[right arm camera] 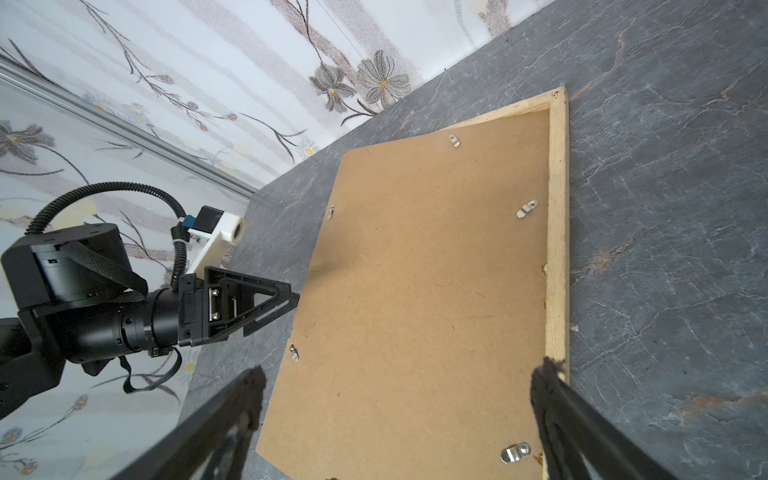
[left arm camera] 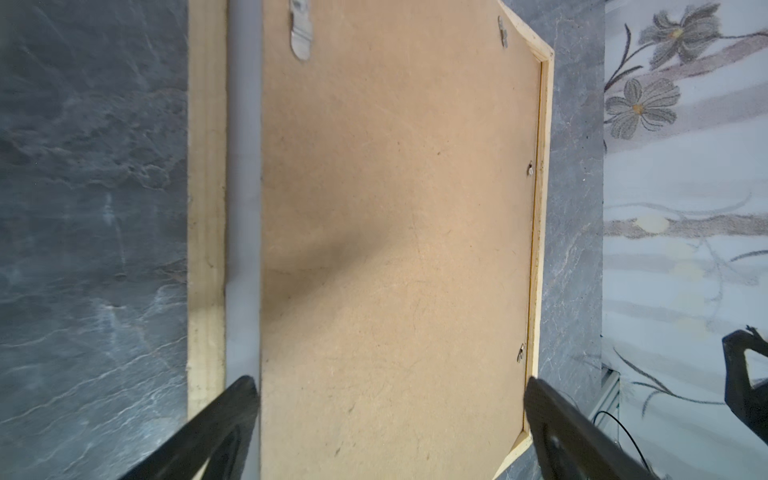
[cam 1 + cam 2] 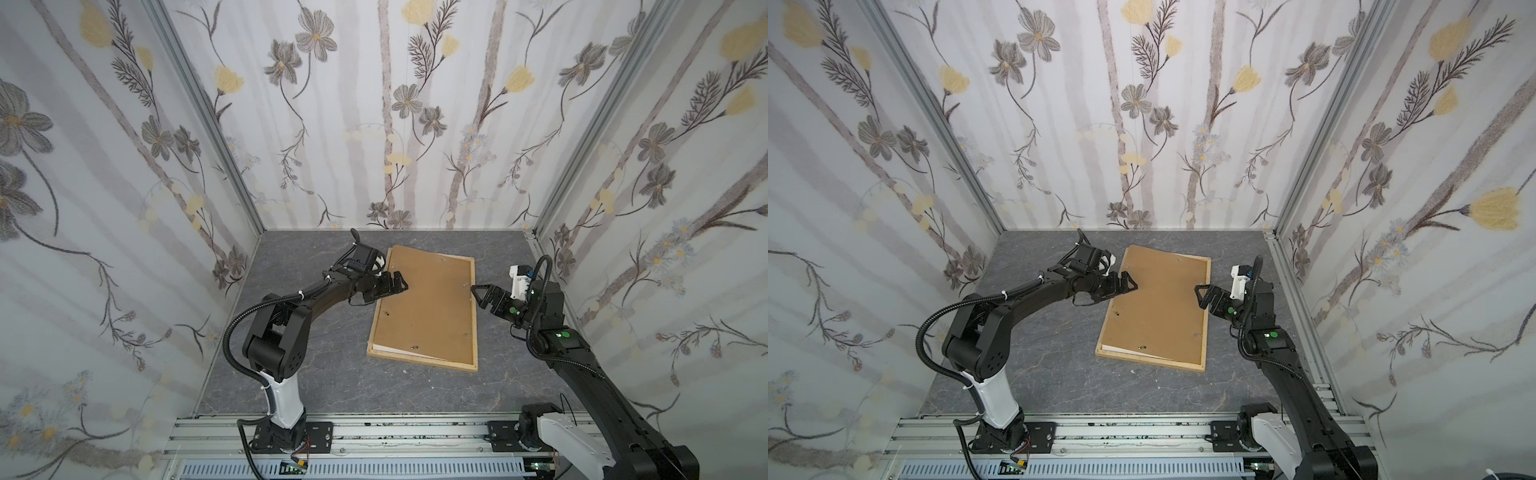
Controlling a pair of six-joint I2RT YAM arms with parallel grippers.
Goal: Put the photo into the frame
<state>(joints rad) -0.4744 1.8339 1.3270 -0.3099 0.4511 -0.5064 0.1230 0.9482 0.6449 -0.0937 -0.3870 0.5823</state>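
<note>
- The left jaws stand wide apart and empty at the left edge of the backing panel [image 3: 424, 299]. I cannot tell whether a tip touches it.
- The right jaws are also wide apart and hold nothing, at the right strip of the frame [image 3: 474, 316]. In the right wrist view one finger [image 1: 573, 415] overlaps that strip, but contact is unclear.
- In both top views the panel lies askew on the frame on the bench [image 3: 316, 374], with its far left corner riding over the wood.
- In a top view the photo [image 3: 388, 350] is only a white sliver under the panel's near left corner. The left wrist view shows it as a pale band [image 2: 243, 187] between wood and panel.
- The right wrist view shows the metal clips [image 1: 527, 209].
- The frame and photo lie flat between the two jaws.
</note>
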